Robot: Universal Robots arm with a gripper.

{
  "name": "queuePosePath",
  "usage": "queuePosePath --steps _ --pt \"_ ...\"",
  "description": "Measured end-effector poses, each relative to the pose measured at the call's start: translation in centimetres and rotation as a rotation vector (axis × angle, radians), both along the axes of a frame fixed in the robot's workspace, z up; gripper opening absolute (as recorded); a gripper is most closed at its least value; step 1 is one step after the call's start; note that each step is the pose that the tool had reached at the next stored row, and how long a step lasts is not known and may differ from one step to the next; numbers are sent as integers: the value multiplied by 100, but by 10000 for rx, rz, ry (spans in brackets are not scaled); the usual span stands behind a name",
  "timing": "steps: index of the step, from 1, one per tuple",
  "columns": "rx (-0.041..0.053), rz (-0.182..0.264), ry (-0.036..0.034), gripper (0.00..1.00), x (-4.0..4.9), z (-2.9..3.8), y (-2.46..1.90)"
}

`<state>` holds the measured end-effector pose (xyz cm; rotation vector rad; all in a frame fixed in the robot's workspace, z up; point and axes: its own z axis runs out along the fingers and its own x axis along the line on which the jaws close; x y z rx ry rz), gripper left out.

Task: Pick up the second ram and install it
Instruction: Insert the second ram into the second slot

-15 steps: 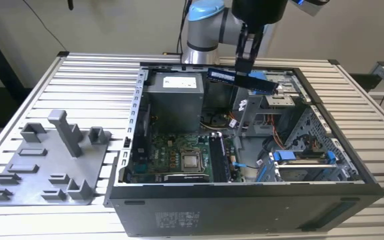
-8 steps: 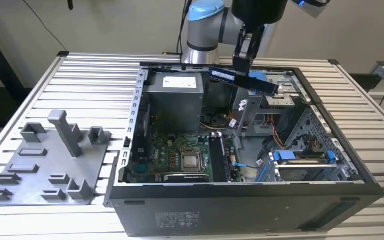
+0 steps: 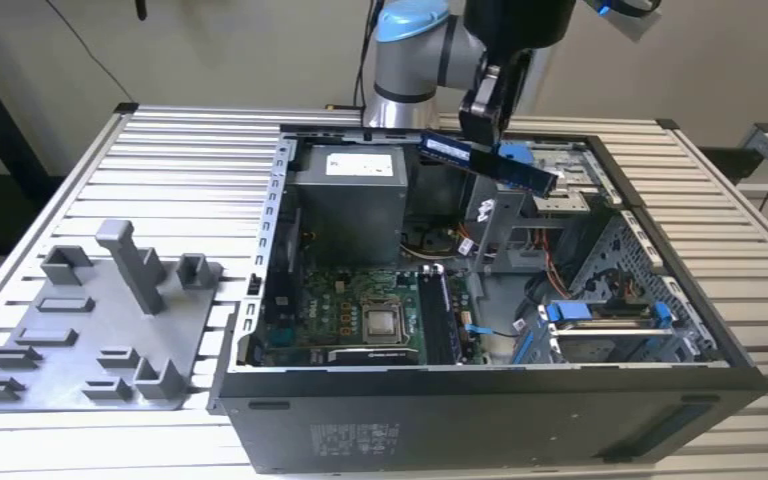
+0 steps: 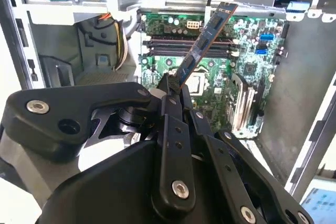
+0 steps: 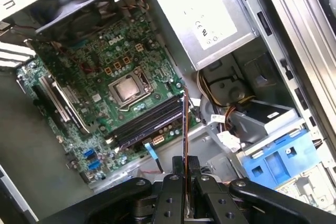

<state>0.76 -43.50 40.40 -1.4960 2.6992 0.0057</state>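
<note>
Slatted metal tabletop [image 3: 758, 290] carries an open computer case [image 3: 491, 425], with a grey tray [image 3: 77, 340] beside it toward the exterior view's left edge. Farther back, above the case, the pincer [image 3: 482, 128] is clamped on the ram [image 3: 518, 170], a long, narrow, dark stick held tilted.

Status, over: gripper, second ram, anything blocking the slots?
Gripper shut on second ram. Tilted, held above open case, not seated. Memory slots in plain sight beneath; nothing seen between.
</note>
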Motion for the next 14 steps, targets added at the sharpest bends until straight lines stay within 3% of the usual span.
queuePosePath --steps 14 --pt "0 -2542 1 14 0 0 0"
